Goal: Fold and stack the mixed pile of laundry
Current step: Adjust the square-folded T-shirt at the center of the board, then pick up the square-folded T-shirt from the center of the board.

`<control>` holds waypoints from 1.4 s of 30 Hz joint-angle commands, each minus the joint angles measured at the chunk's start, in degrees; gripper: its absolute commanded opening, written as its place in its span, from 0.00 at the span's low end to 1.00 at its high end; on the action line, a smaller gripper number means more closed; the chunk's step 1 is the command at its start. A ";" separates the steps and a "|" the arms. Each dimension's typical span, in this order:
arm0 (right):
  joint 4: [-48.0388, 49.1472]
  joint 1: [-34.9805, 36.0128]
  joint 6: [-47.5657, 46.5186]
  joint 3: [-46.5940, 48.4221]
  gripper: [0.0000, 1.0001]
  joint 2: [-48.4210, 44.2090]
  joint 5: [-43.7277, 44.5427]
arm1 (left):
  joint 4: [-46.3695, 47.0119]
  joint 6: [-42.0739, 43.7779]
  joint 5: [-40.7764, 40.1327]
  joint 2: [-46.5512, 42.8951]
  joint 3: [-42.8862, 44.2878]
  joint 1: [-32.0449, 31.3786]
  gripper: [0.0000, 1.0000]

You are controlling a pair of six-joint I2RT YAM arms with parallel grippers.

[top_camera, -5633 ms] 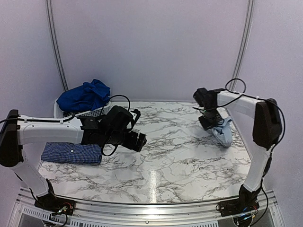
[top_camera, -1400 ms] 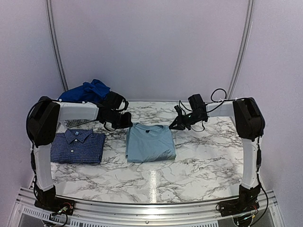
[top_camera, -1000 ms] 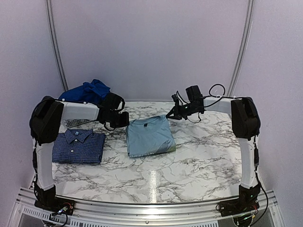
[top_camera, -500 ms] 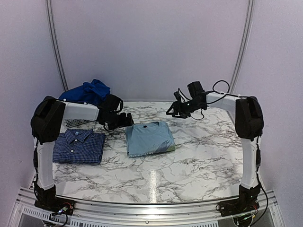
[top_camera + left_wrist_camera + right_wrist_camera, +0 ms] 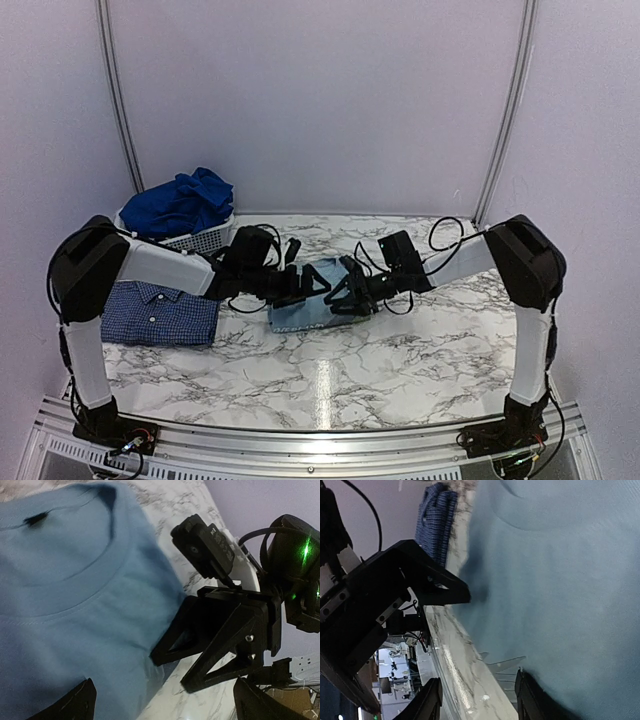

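Observation:
The pale blue T-shirt (image 5: 298, 316) lies folded at the table's middle, partly covered by both arms. My left gripper (image 5: 312, 287) stands wide open low over the shirt's near edge (image 5: 75, 605); in its own view the left gripper (image 5: 165, 707) spans cloth and marble. My right gripper (image 5: 345, 300) faces it, open, and the right gripper (image 5: 476, 700) straddles the shirt's edge (image 5: 560, 580) where white print (image 5: 502, 665) shows. Neither pinches cloth. A folded navy check shirt (image 5: 150, 312) lies at the left. Royal blue clothes (image 5: 180, 200) are heaped in the basket.
A white slatted basket (image 5: 205, 238) stands at the back left corner. The marble table (image 5: 420, 350) has bare surface to the front and right. The two grippers are close together, the right gripper's fingers (image 5: 215, 640) almost meeting the left one's fingers (image 5: 420, 575).
The right gripper has opened. Both arms then swung inward over the shirt. The shirt still lies folded.

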 commanded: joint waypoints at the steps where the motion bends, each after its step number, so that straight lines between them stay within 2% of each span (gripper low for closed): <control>1: 5.87 -3.92 1.49 -3.16 0.48 4.37 -1.20 | 5.84 -5.73 -0.18 3.75 -4.12 2.48 0.99; 5: 1.63 -6.79 -2.43 -6.65 0.47 4.97 0.27 | 6.54 -8.01 -1.81 2.86 -9.73 4.72 0.99; 8: -8.57 -6.71 -10.37 -5.58 0.45 1.35 2.73 | 6.10 -6.64 -3.47 -3.02 -13.69 5.71 0.99; 12: -18.13 -2.94 -21.45 -0.55 0.45 -7.66 10.98 | 0.28 -4.01 -8.92 -13.06 -15.69 7.02 0.99; 16: -25.68 4.70 -30.79 6.81 0.45 -10.32 23.17 | -5.53 -2.83 -15.01 -21.90 -16.92 8.80 0.99; 20: -30.55 12.04 -37.14 13.89 0.45 -7.50 34.18 | -12.38 -3.99 -22.57 -29.79 -17.77 10.99 0.99; 25: -35.40 19.19 -41.71 24.14 0.45 -0.21 42.46 | -20.78 -5.52 -26.73 -36.44 -17.34 14.92 0.99; 30: -38.93 23.48 -43.57 31.76 0.43 7.41 44.98 | -25.29 -5.92 -25.60 -38.18 -17.19 17.83 0.99; 38: -41.02 27.36 -44.17 35.39 0.38 14.90 48.44 | -27.74 -11.84 -26.01 -37.36 -19.73 19.96 0.99; 42: -42.15 27.79 -44.04 36.25 0.20 17.06 52.57 | -27.48 -12.13 -25.04 -35.83 -19.75 19.95 0.99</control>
